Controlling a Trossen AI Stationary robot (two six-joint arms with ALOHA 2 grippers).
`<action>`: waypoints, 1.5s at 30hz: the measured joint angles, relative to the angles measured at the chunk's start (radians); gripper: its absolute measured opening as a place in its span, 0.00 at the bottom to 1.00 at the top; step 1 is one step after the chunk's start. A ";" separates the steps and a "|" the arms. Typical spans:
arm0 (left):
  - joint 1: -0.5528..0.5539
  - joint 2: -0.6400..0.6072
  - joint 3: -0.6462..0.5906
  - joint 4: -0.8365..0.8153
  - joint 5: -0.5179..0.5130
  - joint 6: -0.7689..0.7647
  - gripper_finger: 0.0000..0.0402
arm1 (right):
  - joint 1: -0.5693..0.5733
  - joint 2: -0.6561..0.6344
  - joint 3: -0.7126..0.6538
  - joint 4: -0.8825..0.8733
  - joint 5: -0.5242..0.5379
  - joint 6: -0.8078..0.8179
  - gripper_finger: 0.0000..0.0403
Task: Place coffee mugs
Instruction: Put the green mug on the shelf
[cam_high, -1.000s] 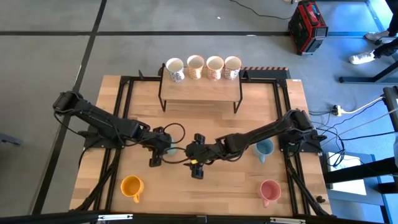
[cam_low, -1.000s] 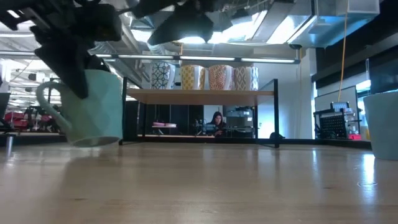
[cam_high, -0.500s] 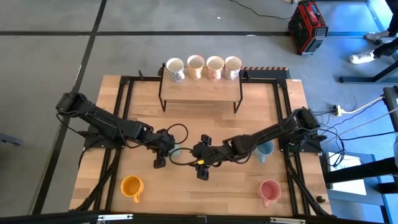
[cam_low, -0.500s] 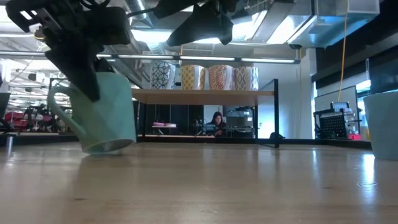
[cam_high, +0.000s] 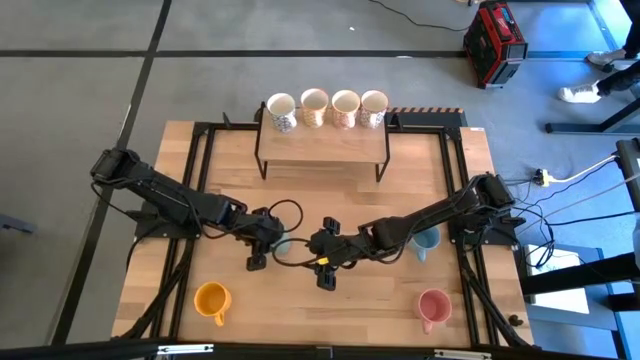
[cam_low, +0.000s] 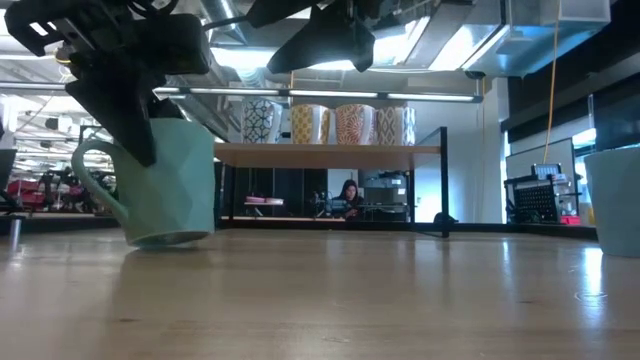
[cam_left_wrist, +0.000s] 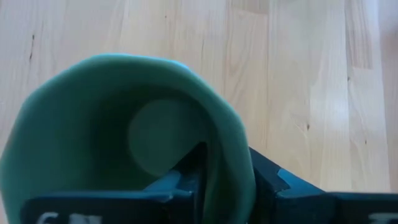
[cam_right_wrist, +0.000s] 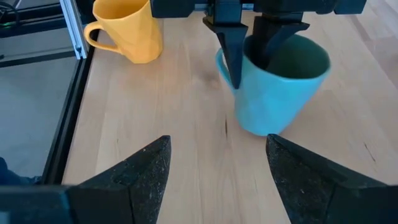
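The green mug (cam_low: 170, 185) is held tilted, its base close to the wooden table (cam_high: 330, 190), left of its middle, with its handle (cam_low: 95, 185) toward the left edge. My left gripper (cam_high: 266, 243) is shut on its rim. My right gripper (cam_high: 324, 266) hangs open and empty just right of the mug; its two fingers show in the right wrist view (cam_right_wrist: 214, 171), which also shows the mug (cam_right_wrist: 280, 87). An orange mug (cam_high: 212, 298), a pink mug (cam_high: 433, 306) and a light blue mug (cam_high: 425, 240) stand on the table. Several white mugs (cam_high: 330, 107) stand in a row on a shelf. My left gripper pinches the green mug's wall at the rim (cam_left_wrist: 231, 163), one finger (cam_left_wrist: 186, 174) inside the mug and one (cam_left_wrist: 277, 183) outside. The fingers come from above, slanting down from the table's left side. The mug is tilted with its base (cam_low: 168, 238) close to the table.
A wooden shelf on black legs (cam_high: 322, 142) stands at the table's far middle and carries the white mugs. Black frame rails (cam_high: 196, 190) run along the table's left and right sides. Bare wood lies between the shelf and the two grippers. A red case (cam_high: 494, 42) sits on the floor beyond.
My left gripper has carried the green mug a little toward the table's right edge and down. The mug hung just above the wood, then tilted with its base near the table, and is still held tilted there. My right gripper has shifted slightly toward the right edge.
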 joint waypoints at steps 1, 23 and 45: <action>0.000 0.000 0.000 0.000 0.000 0.000 0.20 | 0.000 0.000 0.000 0.000 0.000 0.000 0.63; 0.000 -0.048 0.182 -0.247 -0.013 0.085 0.30 | -0.001 0.020 0.002 0.044 0.037 0.000 0.63; 0.034 -0.426 -0.206 -0.258 -0.345 -0.210 0.30 | -0.045 0.225 0.001 0.191 0.167 0.153 0.63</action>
